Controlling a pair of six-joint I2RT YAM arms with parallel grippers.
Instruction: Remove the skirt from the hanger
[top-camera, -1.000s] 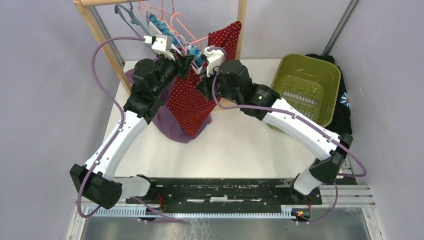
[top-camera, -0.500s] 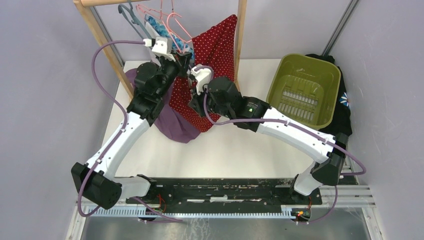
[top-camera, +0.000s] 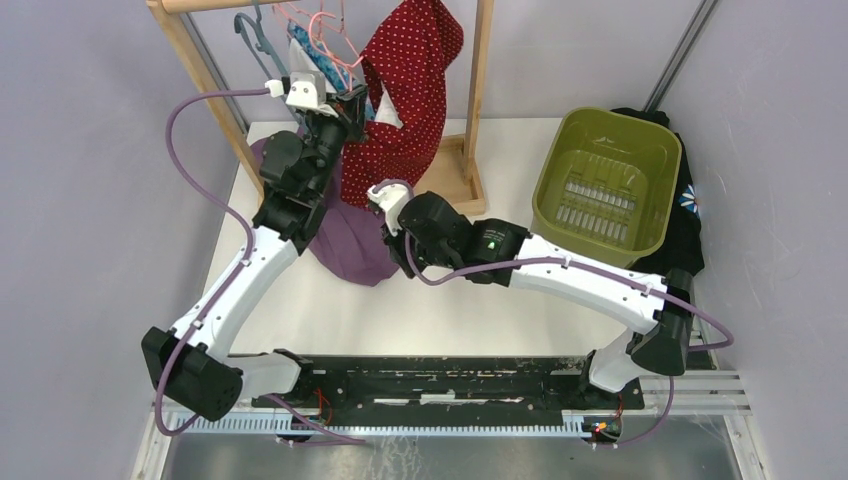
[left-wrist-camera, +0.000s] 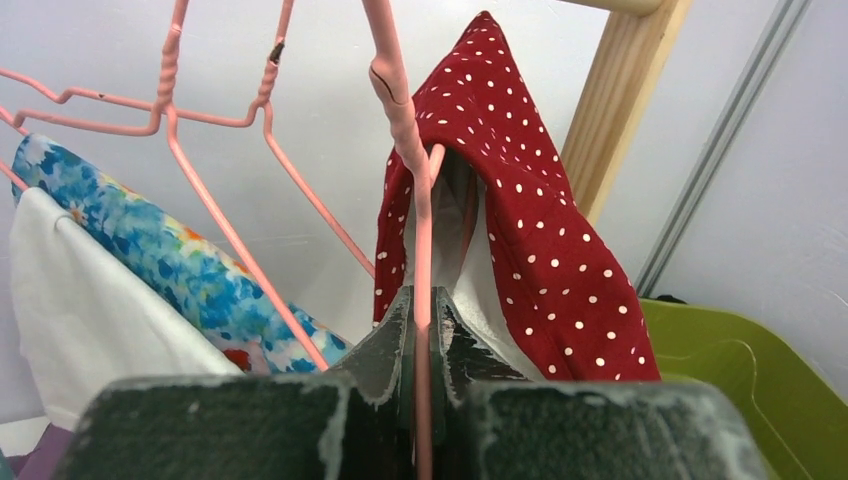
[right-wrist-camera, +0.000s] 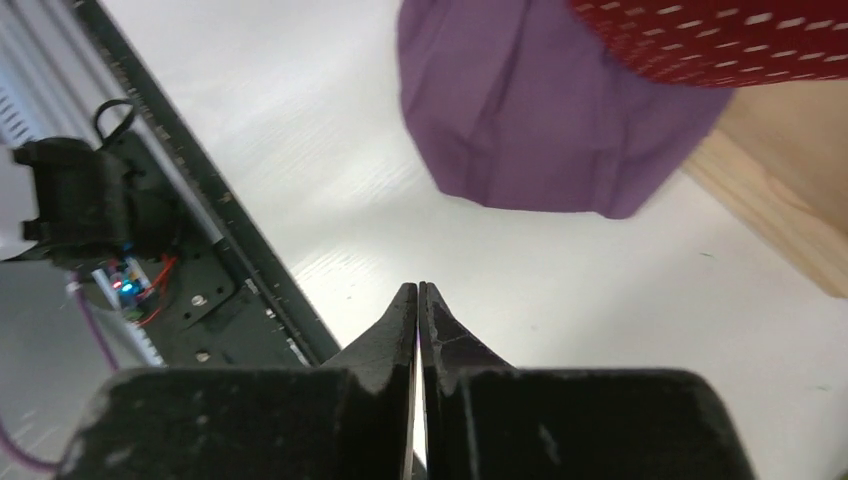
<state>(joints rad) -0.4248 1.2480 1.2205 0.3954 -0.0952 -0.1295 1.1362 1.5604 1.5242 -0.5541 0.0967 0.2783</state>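
Note:
The red polka-dot skirt (top-camera: 410, 90) hangs over a pink wire hanger (left-wrist-camera: 412, 190) high beside the wooden rack post. In the left wrist view the skirt (left-wrist-camera: 540, 230) drapes over the hanger's right side, its white lining showing. My left gripper (top-camera: 352, 102) is shut on the hanger's wire, which runs straight up between the closed jaws (left-wrist-camera: 420, 300). My right gripper (top-camera: 394, 256) is shut and empty, well above the table by a purple cloth (top-camera: 345, 245). In the right wrist view its tips (right-wrist-camera: 419, 288) point at bare white table, with the skirt's hem (right-wrist-camera: 720, 40) at the top edge.
More pink hangers and a blue floral garment (left-wrist-camera: 170, 260) hang left of the skirt on the rack (top-camera: 478, 90). A green basket (top-camera: 600, 170) stands at the right, dark clothing behind it. The purple cloth (right-wrist-camera: 540, 130) lies by the rack's wooden base (right-wrist-camera: 780, 200).
My left gripper has lifted the hanger and the skirt higher. My right gripper has drawn away from the skirt, down and toward the near side, and now is well above the table.

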